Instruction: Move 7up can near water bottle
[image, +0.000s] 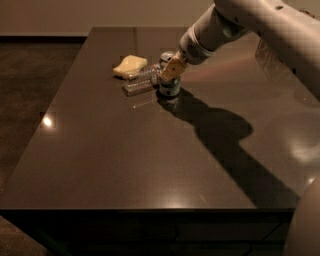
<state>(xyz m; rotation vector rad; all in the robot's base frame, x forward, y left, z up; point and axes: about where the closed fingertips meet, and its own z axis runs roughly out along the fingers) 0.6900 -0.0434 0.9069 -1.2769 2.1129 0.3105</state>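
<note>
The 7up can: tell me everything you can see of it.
The 7up can stands upright on the dark glossy table. It is a small can, seemingly metal, with white and green printed sides. Its top is hidden by the gripper, which sits right over it. The water bottle lies on its side just left of the can in the picture; whether they touch I cannot tell.

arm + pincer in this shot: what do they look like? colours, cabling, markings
The arm is a smooth off-white shell, thick and rounded, narrowing to a paler cylindrical wrist. The pincer, right above the 7up can toward the far side of the table, is tan-yellow. No exposed cables or readable markings show.
</note>
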